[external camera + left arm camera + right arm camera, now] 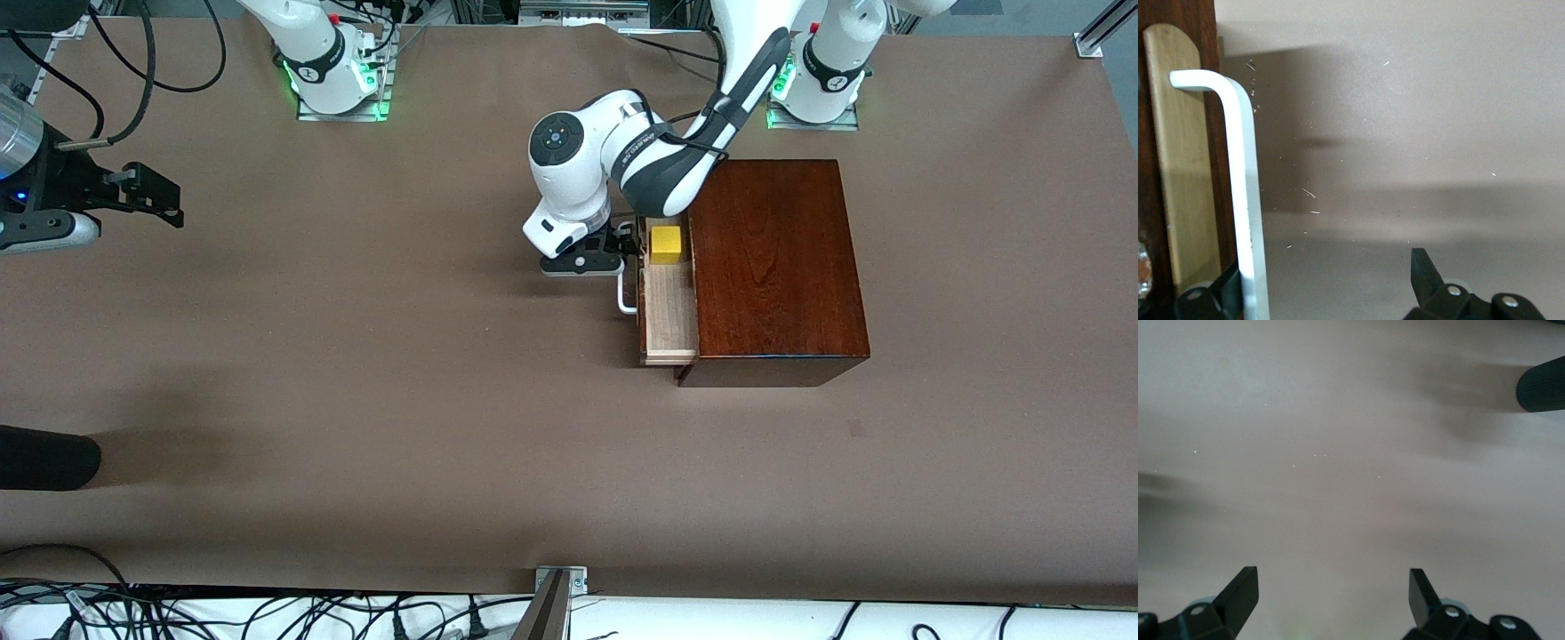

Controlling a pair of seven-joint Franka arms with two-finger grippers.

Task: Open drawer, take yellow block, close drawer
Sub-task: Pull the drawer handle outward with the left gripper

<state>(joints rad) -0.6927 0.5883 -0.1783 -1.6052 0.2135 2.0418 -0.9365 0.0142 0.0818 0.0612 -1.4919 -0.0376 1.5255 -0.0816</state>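
Note:
The dark reddish-brown wooden box (773, 267) has its drawer (669, 307) pulled partly out toward the right arm's end of the table, with the pale inside showing. The yellow block (666, 244) lies in the drawer at the end farther from the front camera. My left gripper (625, 249) is open at the white handle (625, 298). In the left wrist view, my left gripper (1328, 277) has one finger (1228, 287) between the handle bar (1245, 200) and the drawer front (1178, 167), the other finger (1425, 273) well outside it. My right gripper (164, 197) waits open and empty above the table at the right arm's end; it also shows in the right wrist view (1333, 587).
A black rounded object (44, 458) reaches in over the table edge at the right arm's end, nearer to the front camera; it also shows in the right wrist view (1545, 383). Cables lie along the table's edges.

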